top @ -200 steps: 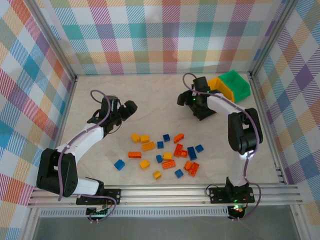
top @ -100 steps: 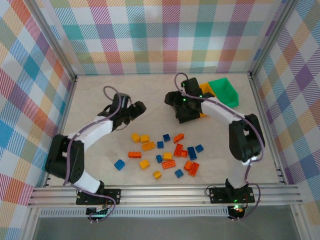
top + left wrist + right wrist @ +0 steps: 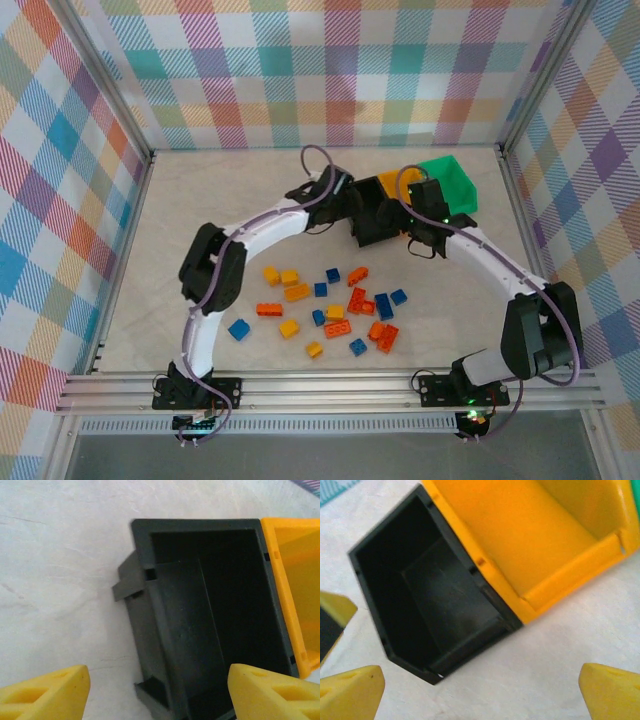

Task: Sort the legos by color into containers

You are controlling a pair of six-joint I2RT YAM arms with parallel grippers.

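The three joined containers stand at the back right: black bin point(image 3: 372, 218), orange-yellow bin point(image 3: 393, 184), green bin point(image 3: 447, 184). All of them look bare inside. My left gripper point(image 3: 350, 205) is open at the black bin's left side, and its yellow fingertips point(image 3: 45, 690) straddle the black bin's point(image 3: 210, 610) near wall. My right gripper point(image 3: 412, 232) is open with nothing in it, just right of and in front of the black bin point(image 3: 430, 595) and the orange-yellow bin point(image 3: 520, 540). Several yellow, orange-red and blue legos point(image 3: 330, 300) lie scattered mid-table.
Plaid walls close in the table on three sides. Both arms arch over the back half of the table above the legos. An aluminium rail point(image 3: 330, 385) runs along the near edge.
My left arm has swung far right to the black bin. My right arm has drawn back to the front of the bins. The row of bins has shifted slightly left.
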